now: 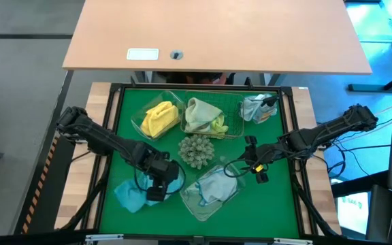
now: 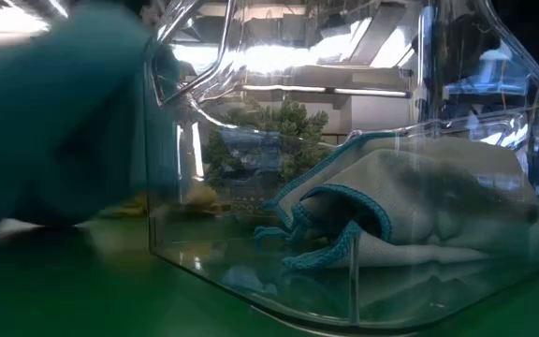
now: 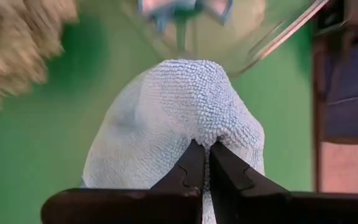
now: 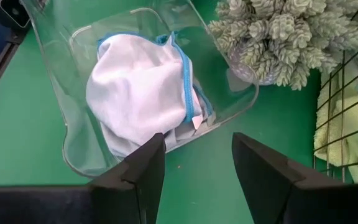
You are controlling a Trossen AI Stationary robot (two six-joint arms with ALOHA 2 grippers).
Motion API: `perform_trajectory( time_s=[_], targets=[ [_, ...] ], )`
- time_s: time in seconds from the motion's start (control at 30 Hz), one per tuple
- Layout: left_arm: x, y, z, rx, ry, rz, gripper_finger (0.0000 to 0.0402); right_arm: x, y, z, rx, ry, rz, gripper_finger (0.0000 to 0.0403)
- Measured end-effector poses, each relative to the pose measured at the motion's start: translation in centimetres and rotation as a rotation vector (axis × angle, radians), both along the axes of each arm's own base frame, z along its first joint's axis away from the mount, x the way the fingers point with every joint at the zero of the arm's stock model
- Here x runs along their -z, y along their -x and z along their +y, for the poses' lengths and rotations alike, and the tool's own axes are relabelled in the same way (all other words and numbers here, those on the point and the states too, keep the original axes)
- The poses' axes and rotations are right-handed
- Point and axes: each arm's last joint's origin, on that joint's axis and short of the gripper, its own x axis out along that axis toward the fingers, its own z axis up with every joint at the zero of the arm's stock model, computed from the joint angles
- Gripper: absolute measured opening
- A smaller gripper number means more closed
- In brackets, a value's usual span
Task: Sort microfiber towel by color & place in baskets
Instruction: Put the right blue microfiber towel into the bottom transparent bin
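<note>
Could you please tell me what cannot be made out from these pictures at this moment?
- High view: the left gripper hides where it pinches the light blue towel.
- Low view: a blurred teal shape fills the near left; the clear tub wall distorts what lies behind.
- Right wrist view: the wire basket is cut off by the edge.
- Low view: the right gripper is unseen.

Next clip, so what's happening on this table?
The left gripper is shut on a light blue towel held above the green mat, beside a clear tub that already holds a pale towel. The right gripper hangs open over that tub's edge. Yellow and green towels sit in the far baskets.
</note>
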Motion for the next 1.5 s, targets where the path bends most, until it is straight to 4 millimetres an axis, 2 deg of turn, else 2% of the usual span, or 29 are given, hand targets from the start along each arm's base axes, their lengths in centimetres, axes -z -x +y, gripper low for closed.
perform_trajectory(
  time_s=[0.2,0.43,0.6,0.73,1.0,1.17,1.3,1.5],
  targets=[
    [-6.1,-0.4,0.2,-0.001,-0.092,-0.131,0.0003,0.0,0.0,0.0,0.010,-0.009,0.001,0.0186],
    [-12.9,0.3,1.1,-0.077,-0.206,-0.317,0.0003,0.0,0.0,0.0,0.011,-0.010,0.002,0.0186],
    [-16.3,1.1,1.8,-0.154,-0.266,-0.428,0.0003,0.0,0.0,0.0,0.011,-0.010,0.003,0.0186],
    [-18.3,1.1,1.9,-0.188,-0.260,-0.535,0.0003,0.0,0.0,0.0,0.011,-0.010,0.003,0.0186],
    [-20.9,-0.1,1.4,-0.219,-0.168,-0.801,0.0002,0.0,0.0,0.0,0.011,-0.010,0.003,0.0186],
    [-21.4,-0.7,1.3,-0.208,-0.168,-0.871,0.0002,0.0,0.0,0.0,0.011,-0.010,0.004,0.0186],
    [-21.1,-1.5,1.0,-0.207,-0.166,-0.881,0.0002,0.0,0.0,0.0,0.011,-0.010,0.003,0.0186],
    [-18.6,-4.4,-0.4,-0.117,-0.188,-0.824,0.0002,0.0,0.0,0.0,0.011,-0.010,0.003,0.0186]
  ],
)
